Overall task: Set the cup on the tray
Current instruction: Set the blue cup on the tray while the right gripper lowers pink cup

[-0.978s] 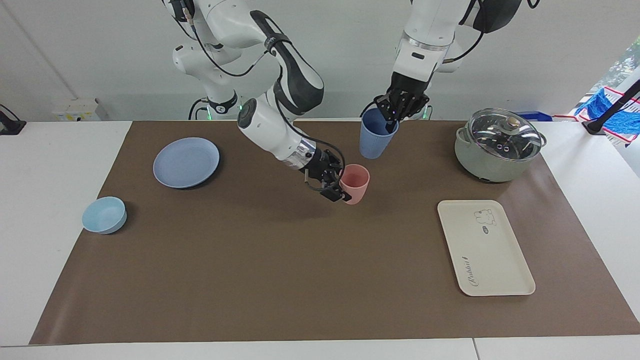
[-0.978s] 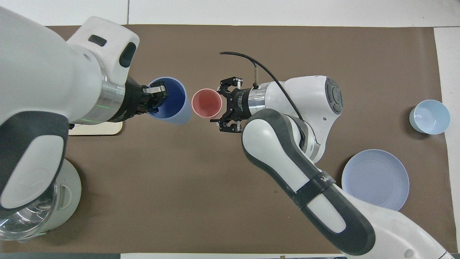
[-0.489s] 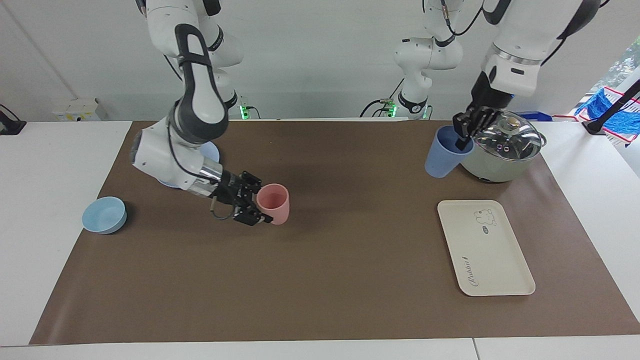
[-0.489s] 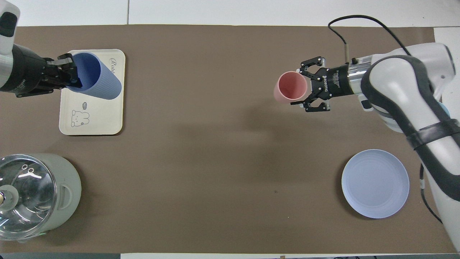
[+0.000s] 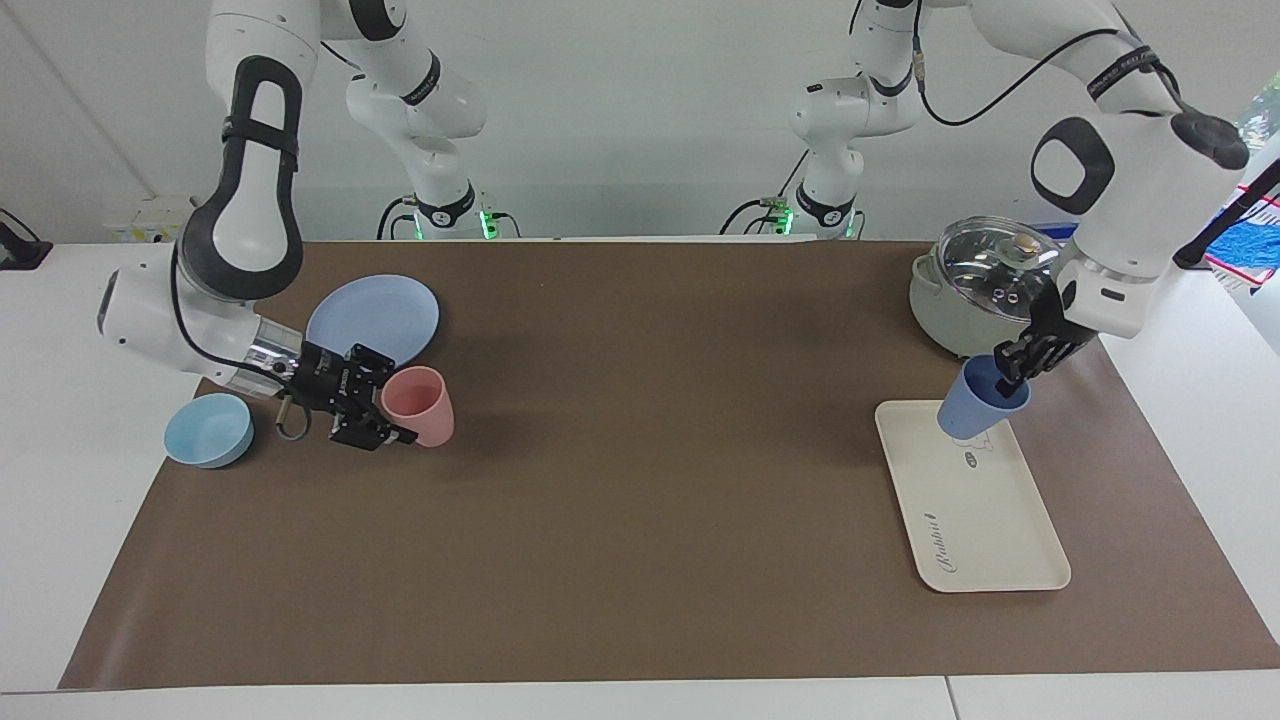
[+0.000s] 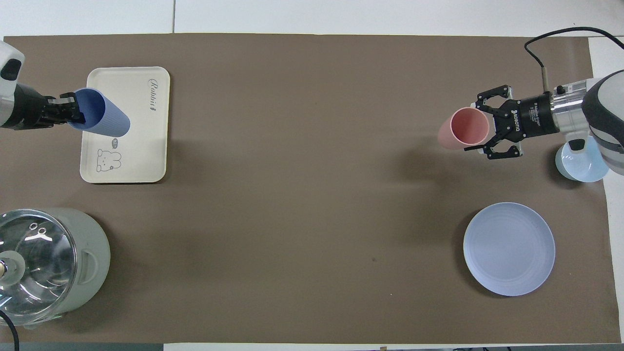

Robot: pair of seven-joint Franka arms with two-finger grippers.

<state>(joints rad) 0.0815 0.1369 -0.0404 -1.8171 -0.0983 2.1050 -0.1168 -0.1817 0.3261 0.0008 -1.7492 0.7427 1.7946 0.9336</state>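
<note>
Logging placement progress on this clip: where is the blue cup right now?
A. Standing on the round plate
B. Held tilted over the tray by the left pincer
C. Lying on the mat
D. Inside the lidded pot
B: the left pincer grips the blue cup by its rim, tilted over the tray.

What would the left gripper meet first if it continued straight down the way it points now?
Probably the tray: the left gripper holds the blue cup tilted over the tray's robot-side end, so the cup's base would likely touch first.

1. The left gripper [image 5: 1012, 372] pinches the rim of the tilted blue cup [image 5: 968, 405] over the tray [image 5: 985, 520], at the tray's 12 o'clock end
2. The right gripper [image 5: 392, 408] grips the pink cup [image 5: 420, 405], with the bowl [image 5: 208, 430] at its 9 o'clock and the round plate [image 5: 372, 322] at its 12 o'clock
3. The lidded pot [image 5: 985, 290] stands at 12 o'clock from the tray
</note>
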